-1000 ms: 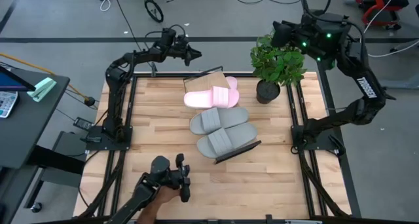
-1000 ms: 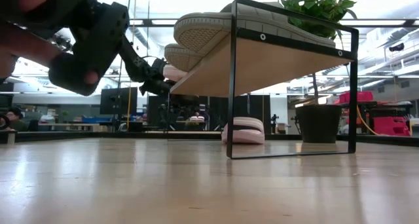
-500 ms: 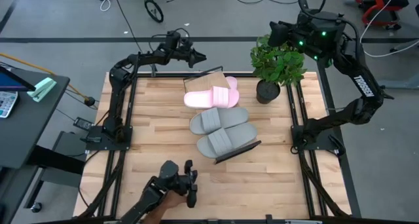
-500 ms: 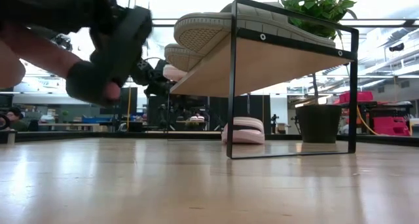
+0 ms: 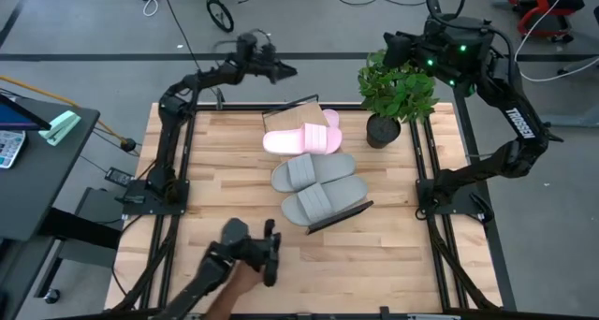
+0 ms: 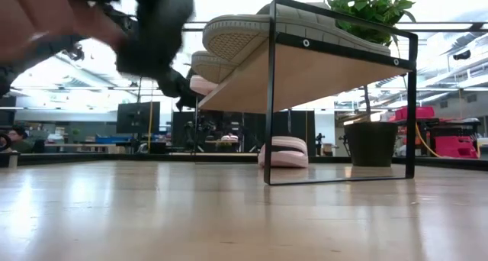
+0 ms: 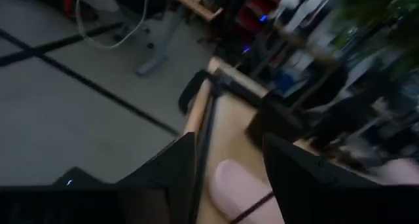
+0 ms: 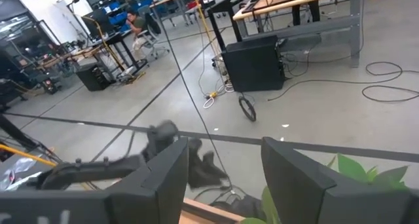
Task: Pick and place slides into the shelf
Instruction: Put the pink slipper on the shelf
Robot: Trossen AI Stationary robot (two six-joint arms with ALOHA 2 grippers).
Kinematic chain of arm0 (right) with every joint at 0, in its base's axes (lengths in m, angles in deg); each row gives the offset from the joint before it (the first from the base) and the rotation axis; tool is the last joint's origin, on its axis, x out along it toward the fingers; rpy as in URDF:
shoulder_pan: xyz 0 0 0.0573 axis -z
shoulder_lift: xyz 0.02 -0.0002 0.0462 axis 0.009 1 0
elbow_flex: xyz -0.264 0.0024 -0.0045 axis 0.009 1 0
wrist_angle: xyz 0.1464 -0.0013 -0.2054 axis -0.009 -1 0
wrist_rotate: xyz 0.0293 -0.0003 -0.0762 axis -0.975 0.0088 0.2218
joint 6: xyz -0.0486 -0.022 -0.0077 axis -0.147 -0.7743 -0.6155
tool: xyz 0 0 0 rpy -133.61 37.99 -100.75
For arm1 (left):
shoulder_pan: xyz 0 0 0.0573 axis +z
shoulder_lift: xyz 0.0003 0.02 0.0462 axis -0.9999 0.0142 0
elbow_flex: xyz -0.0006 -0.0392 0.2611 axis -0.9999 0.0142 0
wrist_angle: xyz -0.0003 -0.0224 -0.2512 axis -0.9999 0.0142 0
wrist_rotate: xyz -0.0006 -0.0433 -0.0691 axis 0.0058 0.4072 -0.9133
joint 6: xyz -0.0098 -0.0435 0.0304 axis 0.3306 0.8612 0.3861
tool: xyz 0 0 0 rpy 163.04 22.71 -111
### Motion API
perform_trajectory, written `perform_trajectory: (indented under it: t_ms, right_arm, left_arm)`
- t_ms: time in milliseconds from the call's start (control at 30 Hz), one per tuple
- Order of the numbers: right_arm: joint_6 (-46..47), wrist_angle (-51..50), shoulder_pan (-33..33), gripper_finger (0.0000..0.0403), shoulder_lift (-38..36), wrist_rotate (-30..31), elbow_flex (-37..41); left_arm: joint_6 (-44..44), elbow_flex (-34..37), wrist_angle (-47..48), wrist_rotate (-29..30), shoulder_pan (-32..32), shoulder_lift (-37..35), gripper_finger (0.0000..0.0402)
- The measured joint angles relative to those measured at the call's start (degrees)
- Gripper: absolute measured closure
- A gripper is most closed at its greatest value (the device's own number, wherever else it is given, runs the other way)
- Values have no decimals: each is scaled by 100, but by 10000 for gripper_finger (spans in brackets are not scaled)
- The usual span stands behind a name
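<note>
The shelf (image 5: 292, 111) stands raised on its black frame (image 6: 268, 101) in the middle of the table. Two grey slides (image 5: 314, 172) (image 5: 323, 202) and one pale pink slide (image 5: 301, 139) lie side by side on it. A second pink slide (image 6: 284, 152) lies on the table by the shelf's far end. My left gripper (image 5: 279, 72) hovers open beyond the shelf's far end, over the table's far edge, and touches nothing. My right gripper (image 5: 398, 49) is open and waits high above the plant.
A potted plant (image 5: 393, 95) stands at the far right of the table, close to the shelf. At the near edge a person's hand holds a dark jointed device (image 5: 251, 253), which fills the upper left of the low view. Bare planks lie to the shelf's left and right.
My left gripper has risen a little, away from the shelf's far end, and has rolled about its own axis. The hand-held device at the near edge has swung toward the table's right. The slides and the shelf have stayed put.
</note>
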Motion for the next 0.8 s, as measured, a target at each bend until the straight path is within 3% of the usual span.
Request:
perform_trajectory:
  t_ms: [67, 200, 333, 467, 667, 800]
  right_arm:
    - [-8, 0, 0, 206, -19, -23, -2]
    - [-60, -14, 0, 206, -70, -21, -2]
    - [-260, -17, 0, 206, -95, -21, -1]
    - [-339, -22, 0, 206, -97, -51, 0]
    - [-483, -27, -2, 206, -97, -245, -2]
    - [-497, -38, -2, 206, -97, -286, 0]
  left_arm:
    - [77, 164, 43, -218, 166, -291, 234]
    - [-394, 1139, 102, 189, 388, -1249, 280]
    - [-850, 2639, 31, 631, 441, -2692, 339]
    - [-1126, 4462, -95, 1522, 59, -4295, 391]
    - [-662, 6546, -807, 3255, -847, -6443, 378]
    - [-565, 7348, -799, 3866, -1466, -7561, 384]
